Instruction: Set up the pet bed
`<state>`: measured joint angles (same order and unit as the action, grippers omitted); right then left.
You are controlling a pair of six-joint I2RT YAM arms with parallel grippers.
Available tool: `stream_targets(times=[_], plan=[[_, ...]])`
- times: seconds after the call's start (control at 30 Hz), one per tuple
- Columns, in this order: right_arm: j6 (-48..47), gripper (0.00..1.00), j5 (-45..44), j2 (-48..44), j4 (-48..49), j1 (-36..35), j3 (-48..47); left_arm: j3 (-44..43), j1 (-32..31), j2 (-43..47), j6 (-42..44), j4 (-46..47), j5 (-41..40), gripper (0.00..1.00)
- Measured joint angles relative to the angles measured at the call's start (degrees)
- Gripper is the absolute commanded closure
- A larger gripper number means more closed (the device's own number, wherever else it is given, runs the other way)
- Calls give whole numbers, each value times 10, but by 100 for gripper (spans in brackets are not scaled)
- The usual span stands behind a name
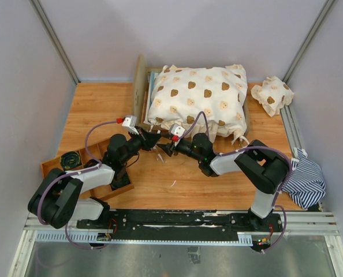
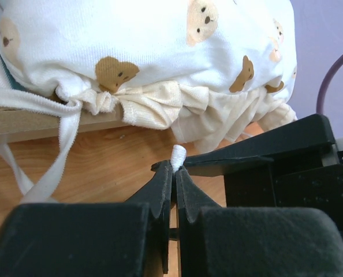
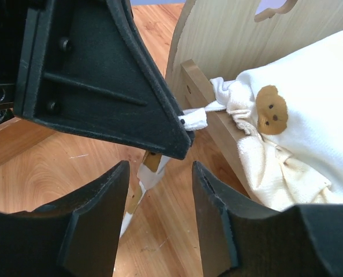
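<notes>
A: Find the pet bed (image 1: 141, 86) at twelve o'clock on the table (image 1: 102, 104), under the bear-print cover (image 1: 197, 95), headboard (image 3: 217, 34) at its nine o'clock end.
B: Seen. Left gripper (image 2: 174, 173)?
A: Pinched shut on the tip of the white tie (image 2: 178, 154). Right gripper (image 3: 160, 173) just at its three o'clock: half open and closing, holding nothing.
B: Next?
A: Probably tying. Close the right gripper on the tie and open the left, slowly, and avoid dragging the cover off the bed.

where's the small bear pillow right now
In the top view the small bear pillow lies at the back right corner of the table, just right of the pet bed and not touching it.
</notes>
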<state>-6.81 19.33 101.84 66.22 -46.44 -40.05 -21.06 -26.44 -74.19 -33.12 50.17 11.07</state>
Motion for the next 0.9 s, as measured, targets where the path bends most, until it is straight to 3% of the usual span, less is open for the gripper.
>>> stream_targets(times=[0.07, 0.2, 0.23, 0.43, 0.9], plan=[[4, 63, 2, 10, 14, 0, 0, 3, 0, 0, -8, 4, -1, 95], [9, 97, 0, 19, 30, 0, -1, 10, 0, 0, -17, 9, -5, 92], [9, 99, -1, 20, 34, 0, -1, 12, 0, 0, -19, 9, -8, 89], [-2, 100, -6, 25, 47, 0, -1, 13, 0, 4, -25, 4, -25, 60], [-178, 100, -36, 52, -76, 0, -71, -10, 10, 47, 25, -176, -173, 59]])
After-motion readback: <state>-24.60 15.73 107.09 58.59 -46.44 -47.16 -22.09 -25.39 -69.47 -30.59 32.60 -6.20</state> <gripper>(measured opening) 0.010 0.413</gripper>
